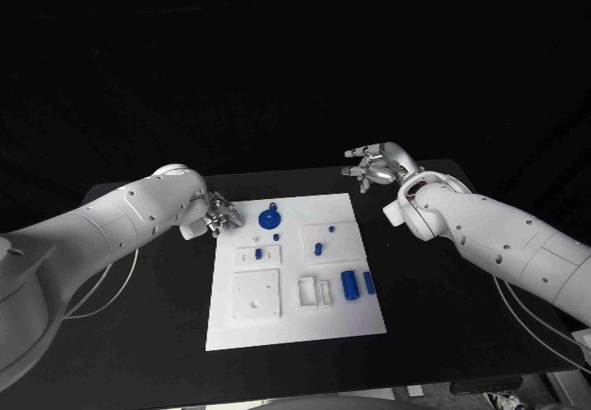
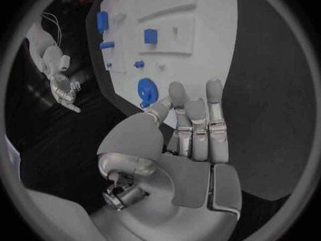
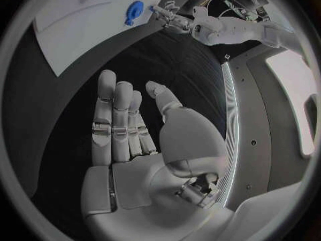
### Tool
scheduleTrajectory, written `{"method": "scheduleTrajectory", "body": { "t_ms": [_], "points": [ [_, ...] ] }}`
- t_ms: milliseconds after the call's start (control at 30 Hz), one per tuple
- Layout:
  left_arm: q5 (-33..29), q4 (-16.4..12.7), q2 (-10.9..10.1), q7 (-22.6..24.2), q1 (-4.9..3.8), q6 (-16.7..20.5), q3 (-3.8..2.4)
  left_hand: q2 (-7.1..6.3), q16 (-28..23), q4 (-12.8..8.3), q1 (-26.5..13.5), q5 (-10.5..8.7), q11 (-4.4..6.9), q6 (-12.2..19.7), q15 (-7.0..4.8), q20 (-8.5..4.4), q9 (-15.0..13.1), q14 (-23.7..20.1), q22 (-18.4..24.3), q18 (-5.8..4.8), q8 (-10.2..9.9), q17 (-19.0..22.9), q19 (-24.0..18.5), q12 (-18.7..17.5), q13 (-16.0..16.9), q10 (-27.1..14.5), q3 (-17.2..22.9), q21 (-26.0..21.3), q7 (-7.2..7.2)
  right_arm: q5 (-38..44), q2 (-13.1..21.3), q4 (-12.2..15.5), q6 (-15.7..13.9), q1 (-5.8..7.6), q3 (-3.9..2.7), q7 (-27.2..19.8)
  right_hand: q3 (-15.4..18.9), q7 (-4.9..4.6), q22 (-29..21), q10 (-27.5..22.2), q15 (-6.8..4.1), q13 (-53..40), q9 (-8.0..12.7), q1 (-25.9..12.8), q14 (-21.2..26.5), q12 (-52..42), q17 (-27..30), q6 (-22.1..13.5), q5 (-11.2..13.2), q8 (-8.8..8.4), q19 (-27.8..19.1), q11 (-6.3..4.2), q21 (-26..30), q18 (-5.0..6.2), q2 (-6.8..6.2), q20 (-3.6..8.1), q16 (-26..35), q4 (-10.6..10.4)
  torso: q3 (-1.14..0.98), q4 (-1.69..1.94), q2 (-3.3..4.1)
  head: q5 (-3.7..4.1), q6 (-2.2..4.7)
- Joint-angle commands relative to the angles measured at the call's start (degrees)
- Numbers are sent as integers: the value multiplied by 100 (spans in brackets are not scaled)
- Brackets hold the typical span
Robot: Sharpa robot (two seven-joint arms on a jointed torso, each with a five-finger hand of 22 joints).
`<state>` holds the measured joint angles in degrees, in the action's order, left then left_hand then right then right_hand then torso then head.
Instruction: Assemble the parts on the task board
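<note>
The white task board [image 1: 295, 329] lies in the middle of the black table. On it are a round blue part [image 1: 269, 219], small blue parts [image 1: 318, 249] on raised white blocks, and two blue cylinders [image 1: 359, 284] side by side. My left hand [image 1: 217, 213] hovers at the board's far left corner, close to the round part [image 2: 147, 89]; its fingers [image 2: 197, 123] are nearly closed and hold nothing. My right hand [image 1: 376, 165] is over the bare table beyond the board's far right corner, with its fingers [image 3: 117, 118] straight and empty.
White blocks and frames [image 1: 256, 295] are fixed to the board's near half. From the right wrist I see the board [image 3: 74, 27], the round part [image 3: 134, 10] and my left hand [image 3: 167, 16]. Black table surrounds the board on all sides.
</note>
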<state>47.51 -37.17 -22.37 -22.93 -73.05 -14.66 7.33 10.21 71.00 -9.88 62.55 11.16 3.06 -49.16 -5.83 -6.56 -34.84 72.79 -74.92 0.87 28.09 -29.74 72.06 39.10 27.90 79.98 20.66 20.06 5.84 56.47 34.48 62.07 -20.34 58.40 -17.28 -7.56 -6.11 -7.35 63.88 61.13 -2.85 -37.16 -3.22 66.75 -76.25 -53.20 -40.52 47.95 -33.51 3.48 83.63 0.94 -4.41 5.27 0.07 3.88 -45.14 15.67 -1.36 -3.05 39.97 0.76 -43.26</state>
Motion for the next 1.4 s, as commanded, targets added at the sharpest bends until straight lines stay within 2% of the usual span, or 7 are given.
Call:
{"method": "scheduleTrajectory", "body": {
  "t_ms": [33,333,700,867,1133,1267,1400],
  "points": [
    [-167,-160,-94,1,-52,22,-6,17,3,-23,-123,92,4,-608,-9,-30,-141,71,-115,30,-100,-23,20,-45,-1,63,53,32,-488,36,14,1,22,3,-4,-10,-27,-31,5,-2,-6,8,5,12,-2,14,1,7,-39,-32,-25,-4,-26,26,-44,6,39,-1,-4,7,-2,-10,-3],
    [-275,-595,-403,-98,-148,-81,-3,85,-24,-150,-493,342,36,-1005,-21,-38,-617,120,-114,23,-566,-110,29,-103,17,147,194,55,-553,36,19,-18,32,3,-4,-9,-37,-32,9,-2,-8,9,6,22,-3,16,1,5,-39,-33,-26,-3,-26,26,-45,7,39,6,-2,10,-12,-29,-8],
    [-304,-1546,-925,-293,-246,-81,5,143,-59,-241,-784,421,65,-1790,-35,-46,-1417,154,-116,11,-1799,-223,35,-138,68,203,229,83,-617,36,22,-48,50,2,-3,-8,-55,-33,14,-2,-8,10,5,31,-1,18,1,11,-38,-32,-29,-4,-27,26,-43,8,41,12,-11,71,-48,-29,-44],
    [-279,-1888,-1073,-370,-257,10,30,140,-47,-273,-800,505,70,-1877,-39,-45,-1528,186,-117,18,-1921,-243,47,-131,77,247,236,105,-627,35,13,-65,63,2,-3,-9,-73,-34,20,-2,-8,12,6,34,0,20,1,11,-42,-32,-30,-4,-28,26,-44,9,43,14,-13,80,-56,-40,-59],
    [-129,-2427,-1268,-560,-260,332,186,114,-42,-361,-891,717,65,-2033,-28,-19,-1582,249,-118,47,-2056,-269,63,-148,82,357,283,167,-644,35,5,-88,78,1,-3,-11,-73,-34,20,-2,-8,12,6,34,0,20,1,11,-42,-32,-30,-4,-28,26,-44,9,43,14,-19,84,-59,-65,-75],
    [-27,-2648,-1335,-649,-260,497,289,121,-74,-450,-991,807,73,-2226,-25,7,-1802,315,-116,89,-2395,-351,74,-242,98,451,303,222,-660,35,5,-93,80,1,-3,-11,-82,-34,24,-3,-8,12,6,33,1,21,1,8,-45,-32,-32,-4,-28,26,-48,9,43,15,-21,86,-59,-75,-83],
    [60,-2861,-1399,-704,-260,634,380,113,-73,-468,-1014,836,80,-2250,-27,8,-1830,348,-115,94,-2411,-404,82,-254,112,480,305,236,-663,35,7,-96,82,0,-3,-12,-103,-35,31,-4,-8,13,6,32,2,23,0,1,-50,-33,-34,-3,-28,27,-55,9,44,17,-16,83,-55,-92,-94]
  ]
}}
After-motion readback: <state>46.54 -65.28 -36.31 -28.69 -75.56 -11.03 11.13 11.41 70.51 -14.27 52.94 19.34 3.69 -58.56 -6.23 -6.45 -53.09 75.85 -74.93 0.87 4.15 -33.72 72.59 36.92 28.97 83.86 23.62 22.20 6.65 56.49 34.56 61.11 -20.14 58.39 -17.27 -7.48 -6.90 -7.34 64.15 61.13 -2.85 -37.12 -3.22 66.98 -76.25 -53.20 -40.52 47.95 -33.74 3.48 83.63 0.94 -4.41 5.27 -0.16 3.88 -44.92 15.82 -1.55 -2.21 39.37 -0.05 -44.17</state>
